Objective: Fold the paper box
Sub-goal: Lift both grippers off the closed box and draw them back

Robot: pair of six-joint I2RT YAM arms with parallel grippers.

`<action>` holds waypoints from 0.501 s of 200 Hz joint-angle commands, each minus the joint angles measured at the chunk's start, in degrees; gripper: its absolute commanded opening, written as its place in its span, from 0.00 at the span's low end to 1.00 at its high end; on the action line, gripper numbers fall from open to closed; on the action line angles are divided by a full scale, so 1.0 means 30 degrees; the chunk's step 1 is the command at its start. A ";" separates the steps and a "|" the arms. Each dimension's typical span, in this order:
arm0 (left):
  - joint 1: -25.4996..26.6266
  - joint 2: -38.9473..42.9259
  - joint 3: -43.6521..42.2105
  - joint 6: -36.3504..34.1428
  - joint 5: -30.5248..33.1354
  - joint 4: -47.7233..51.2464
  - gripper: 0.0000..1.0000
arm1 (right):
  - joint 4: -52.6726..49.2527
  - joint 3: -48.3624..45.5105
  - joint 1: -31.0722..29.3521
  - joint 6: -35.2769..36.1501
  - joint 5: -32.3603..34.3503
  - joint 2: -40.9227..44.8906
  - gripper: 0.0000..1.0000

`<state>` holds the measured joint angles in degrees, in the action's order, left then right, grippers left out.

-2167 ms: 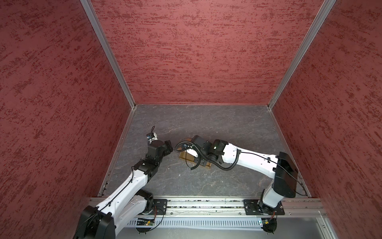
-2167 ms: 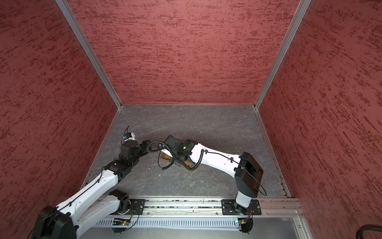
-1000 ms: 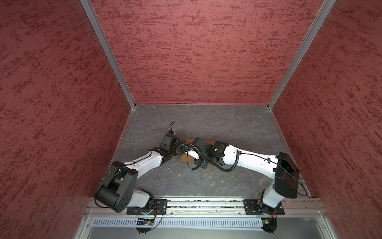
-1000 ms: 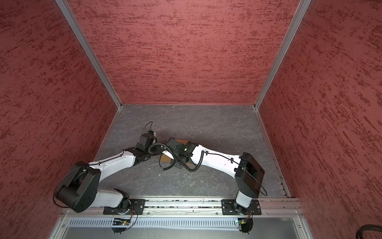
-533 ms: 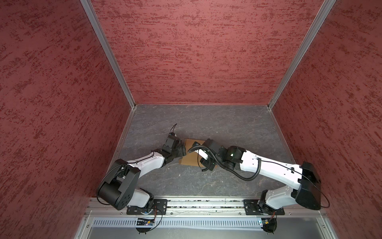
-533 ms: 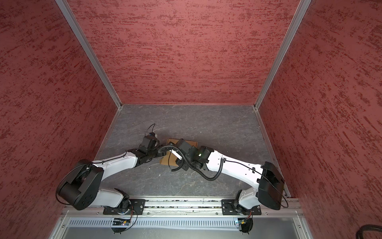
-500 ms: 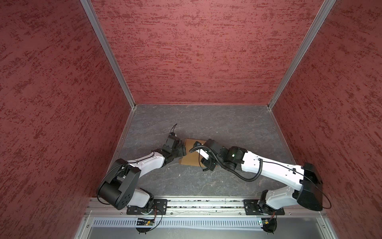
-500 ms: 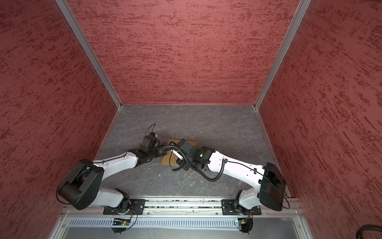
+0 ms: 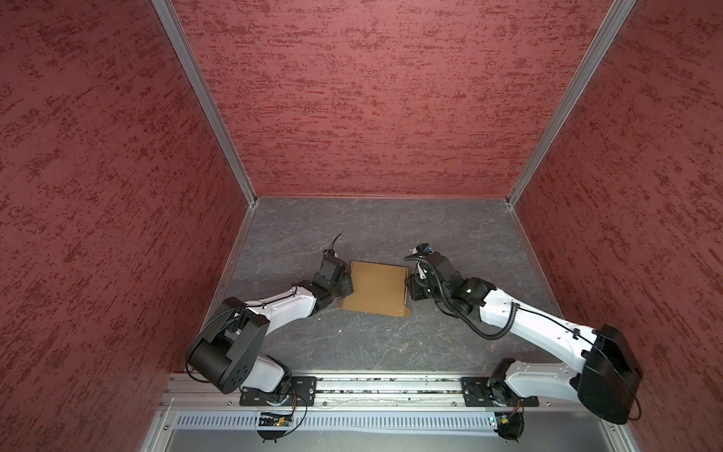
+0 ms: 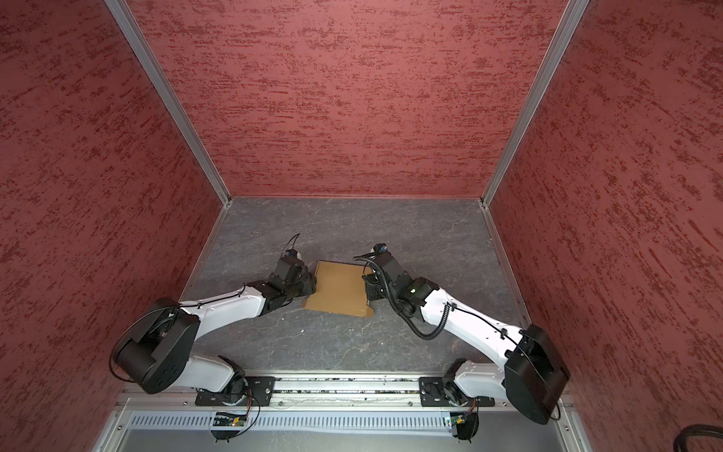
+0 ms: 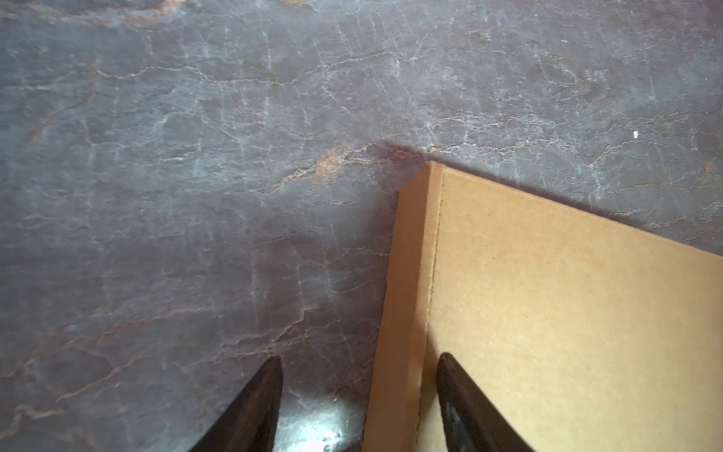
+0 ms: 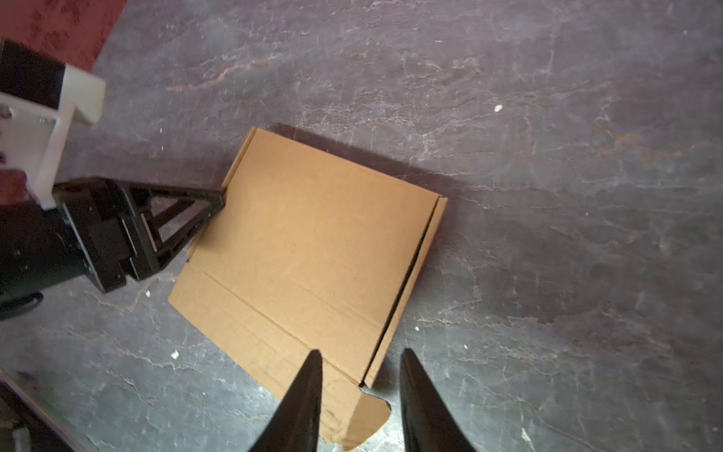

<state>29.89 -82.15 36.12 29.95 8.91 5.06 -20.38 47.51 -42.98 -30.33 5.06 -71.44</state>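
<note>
The paper box [image 9: 376, 285] lies flat on the grey table [image 9: 371, 352], about mid-table and uncovered in both top views. Its top panel is down over the body, so it looks like a shallow, nearly closed box. The left wall [image 11: 407, 293] is creased down under the top.

The near edge seems to be what remains. The front flap [image 12: 270, 332], with its rounded tab [image 12: 369, 420], lies spread on the table beyond the box's near side instead of tucked in. Along the box's right side a narrow strip [image 12: 414, 281] stands off the top with a dark gap, so that side may not be fully seated.

The left gripper [image 9: 349, 282] is at the box's left edge with its jaws apart. One finger is over the top and the other outside over the table, straddling the left wall without pinching it. The right gripper [image 9: 409, 287] is at the box's right edge near the near corner, its jaws also apart but narrower. They hover well above the strip, and no clamping shows.

Half a second earlier the right arm lay across the box and hid much of it; now it has drawn back to the right edge. Two seconds earlier the left gripper stood clear of the box's left side; it has since come in to that edge.
</note>
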 commanded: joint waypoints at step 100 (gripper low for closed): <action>-0.1467 0.2095 -0.0108 -0.0206 -0.0197 0.1925 0.47 | 0.4568 -0.2078 0.2066 -0.3031 -0.2861 -0.0486 0.15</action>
<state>25.71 -74.63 36.12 29.32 9.02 11.38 -11.18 42.02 -37.34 -37.74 -0.91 -71.37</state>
